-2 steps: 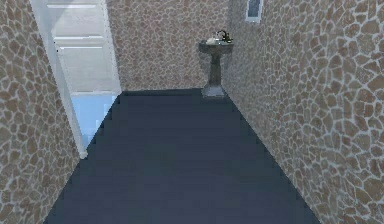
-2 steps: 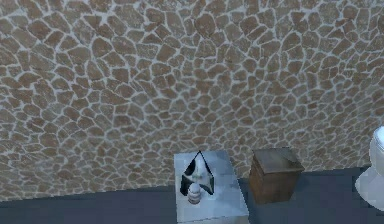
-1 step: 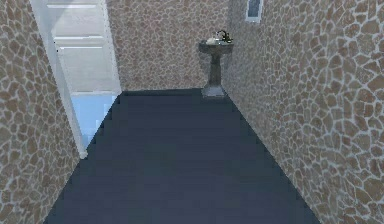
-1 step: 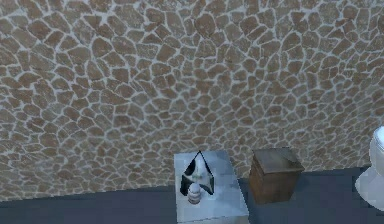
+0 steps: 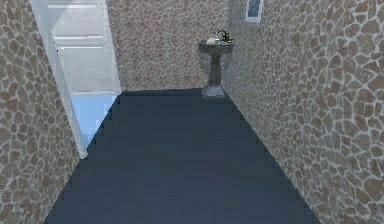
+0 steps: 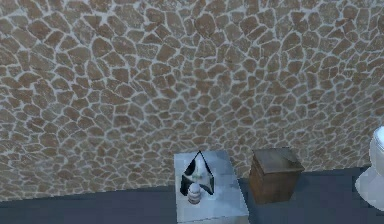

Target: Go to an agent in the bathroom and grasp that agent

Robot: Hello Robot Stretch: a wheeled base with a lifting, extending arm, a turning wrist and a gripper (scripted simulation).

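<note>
Agent: nothing can be named as the agent for certain. The likeliest candidates are a small dark item [image 5: 222, 37] on the pedestal sink [image 5: 213, 62] at the far end of the forward view, and a dark pointed shape [image 6: 197, 172] on the grey box [image 6: 228, 190] low in the arm side view.
Gripper: whether it has hold of anything, and how its fingers stand, cannot be told.
Done: the robot appears to be inside the bathroom (stone-patterned wall [image 6: 150, 80], dark floor [image 5: 180, 150], sink and toilet fixtures).
Left: by this reading, closing on the agent, lining up the arm and grasping it.
Counts: dark candidates, two; pedestal sink, one; grey box, one, with one small pale round thing [image 6: 197, 197] on it.
Further out: brown bin [image 6: 276, 175], one, just beside the box; white toilet [image 6: 376, 165], one, cut by the edge; white door [image 5: 85, 50], one.
</note>
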